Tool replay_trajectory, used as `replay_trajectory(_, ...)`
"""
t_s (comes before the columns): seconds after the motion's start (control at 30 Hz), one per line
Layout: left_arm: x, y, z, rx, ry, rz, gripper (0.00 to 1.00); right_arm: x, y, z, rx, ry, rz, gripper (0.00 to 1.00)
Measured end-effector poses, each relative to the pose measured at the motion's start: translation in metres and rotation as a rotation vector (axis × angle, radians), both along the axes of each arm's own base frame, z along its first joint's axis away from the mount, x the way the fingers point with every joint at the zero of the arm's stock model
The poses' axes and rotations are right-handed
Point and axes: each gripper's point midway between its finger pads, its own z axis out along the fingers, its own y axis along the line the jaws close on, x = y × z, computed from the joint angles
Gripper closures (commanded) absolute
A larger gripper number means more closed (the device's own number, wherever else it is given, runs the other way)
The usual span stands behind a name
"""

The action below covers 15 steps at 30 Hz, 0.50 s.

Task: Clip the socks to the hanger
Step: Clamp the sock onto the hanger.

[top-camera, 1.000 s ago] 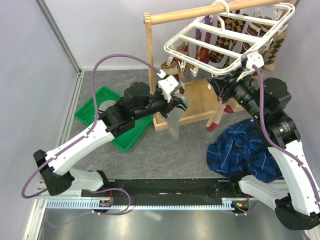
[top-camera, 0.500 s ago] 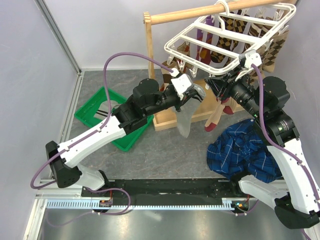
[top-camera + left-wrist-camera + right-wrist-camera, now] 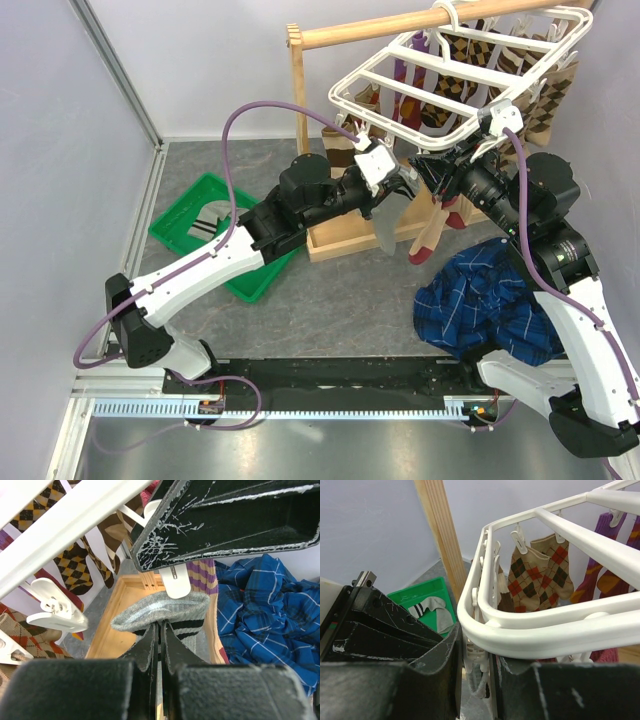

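My left gripper [image 3: 160, 636] is pinched tight on the striped cuff of the grey sock [image 3: 161, 611], which hangs just beneath a white clip [image 3: 173, 583] of the hanger [image 3: 400, 125]. My right gripper [image 3: 477, 655] is closed on a white clip on the hanger's near rim.

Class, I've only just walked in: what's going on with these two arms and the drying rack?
The left gripper is shut on the striped cuff of a grey sock and holds it up just under a white clip on the hanger. The right gripper grips a clip on the hanger's rim, and the hanger sits tilted. The sock is not yet clipped. A second sock lies in the green tray.
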Motion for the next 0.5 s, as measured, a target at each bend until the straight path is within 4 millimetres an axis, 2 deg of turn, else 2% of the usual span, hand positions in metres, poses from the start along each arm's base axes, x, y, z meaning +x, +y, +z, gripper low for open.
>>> replay_trajectory(0.5,0.003,0.000,0.016,-0.052,-0.034,0.014,0.98,0.000,-0.001,0.000,0.000,0.000,-0.003,1.00)
